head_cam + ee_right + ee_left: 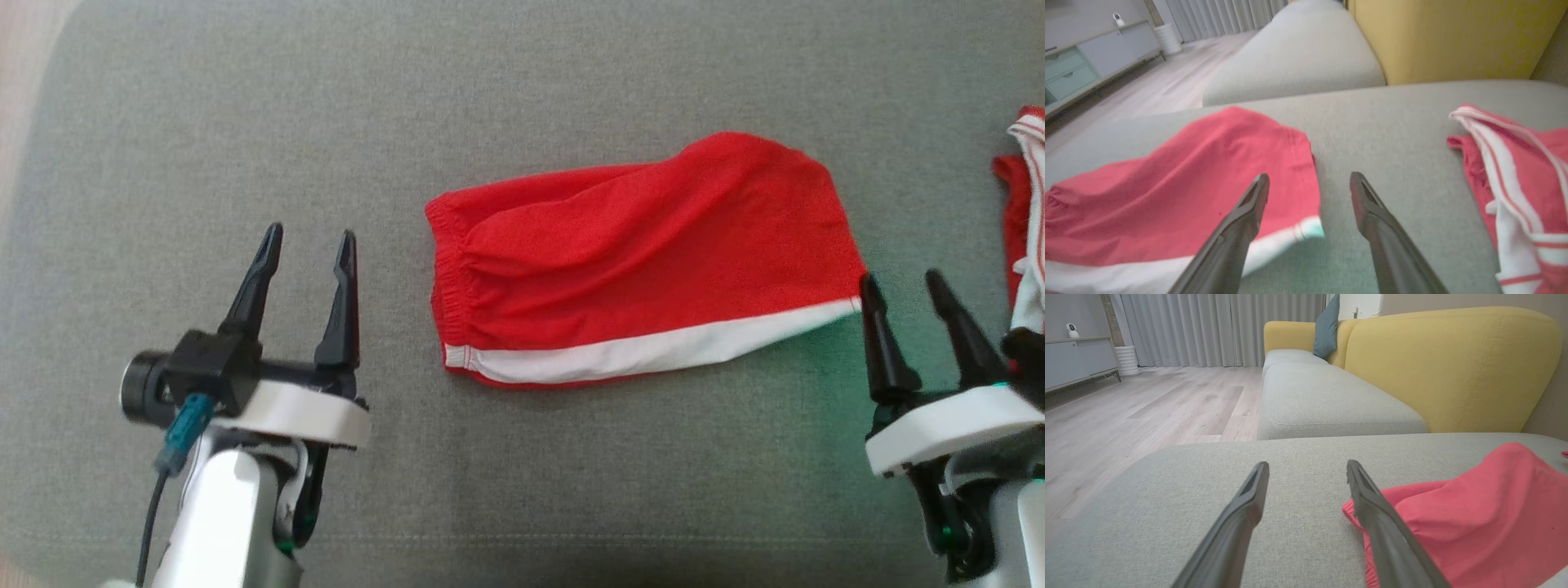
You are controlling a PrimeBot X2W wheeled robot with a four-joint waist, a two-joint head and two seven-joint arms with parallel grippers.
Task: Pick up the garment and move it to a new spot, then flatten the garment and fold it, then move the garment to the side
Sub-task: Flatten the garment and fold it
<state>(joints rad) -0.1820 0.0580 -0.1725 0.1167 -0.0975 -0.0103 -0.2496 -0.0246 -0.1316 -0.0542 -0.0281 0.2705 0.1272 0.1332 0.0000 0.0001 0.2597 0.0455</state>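
A grey fabric cushion (pixel 245 122) carries everything; red shorts (pixel 637 253) with a white stripe lie flat near its middle; another red-and-white garment (pixel 1024 212) lies crumpled further right, apart from them.

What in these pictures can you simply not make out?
- Head view: second garment cut off by the right edge; its kind is unclear.
- Left wrist view: a finger of the left gripper and the picture edges hide part of the red shorts.
- Right wrist view: blur smears the shorts' white stripe.
- Left wrist view: white object on the cabinet, too small to identify.
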